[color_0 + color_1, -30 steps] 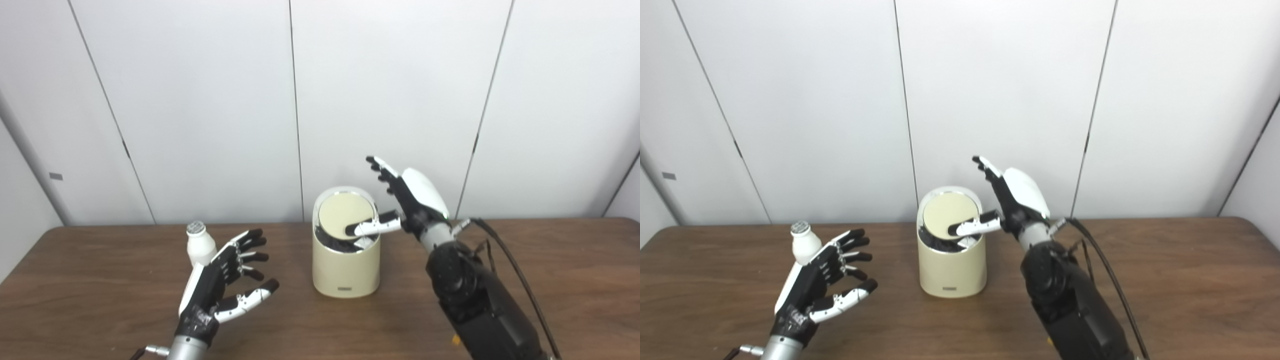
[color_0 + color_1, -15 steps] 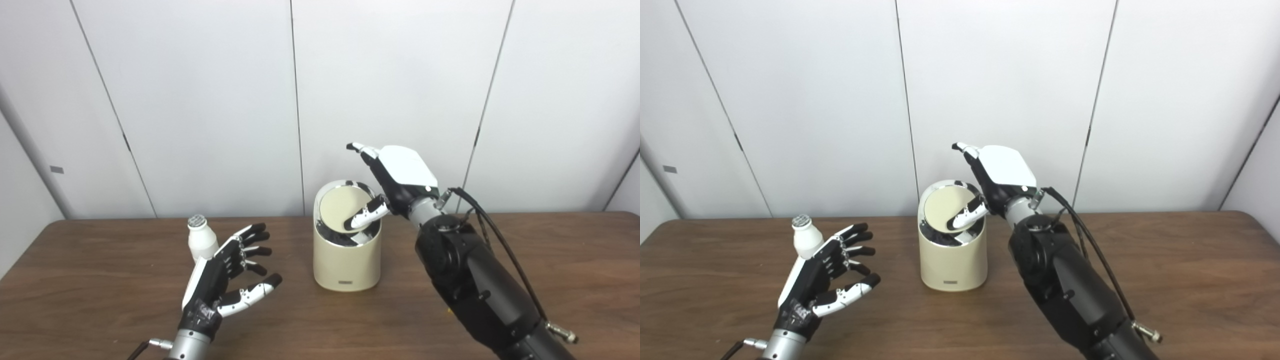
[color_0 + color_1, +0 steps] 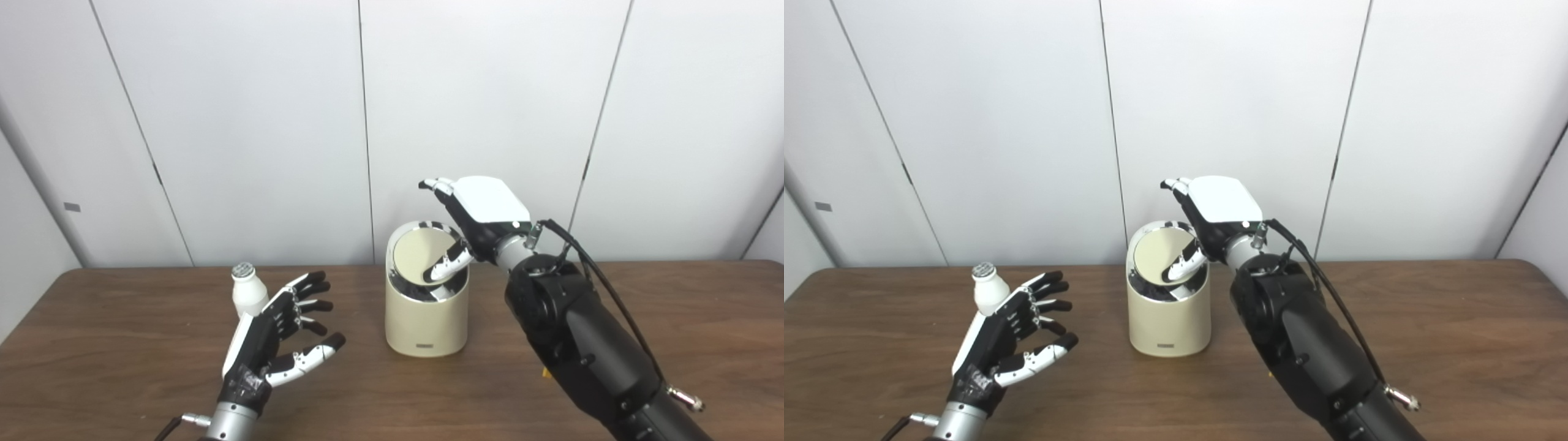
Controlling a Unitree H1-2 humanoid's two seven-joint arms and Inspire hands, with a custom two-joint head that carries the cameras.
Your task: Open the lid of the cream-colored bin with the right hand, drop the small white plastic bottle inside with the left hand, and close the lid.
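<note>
The cream-colored bin (image 3: 425, 318) stands upright in the middle of the brown table. Its round lid (image 3: 418, 257) is tilted, with a shiny, dark-reflecting rim showing below its front edge. My right hand (image 3: 474, 211) hovers over the bin's right rim, fingers apart, and its thumb presses on the lid. The small white plastic bottle (image 3: 248, 297) with a grey cap stands on the table to the left of the bin. My left hand (image 3: 275, 334) is open and empty, just in front and to the right of the bottle, partly covering its lower part.
The table (image 3: 122, 361) ends at a white panelled wall (image 3: 245, 122) right behind the bin. My right forearm (image 3: 588, 349) with a black cable crosses the table to the right of the bin.
My right hand has turned palm down over the bin, and its thumb has pushed the lid deeper into a tilt. The camera has shifted a little. The left hand and bottle have stayed.
</note>
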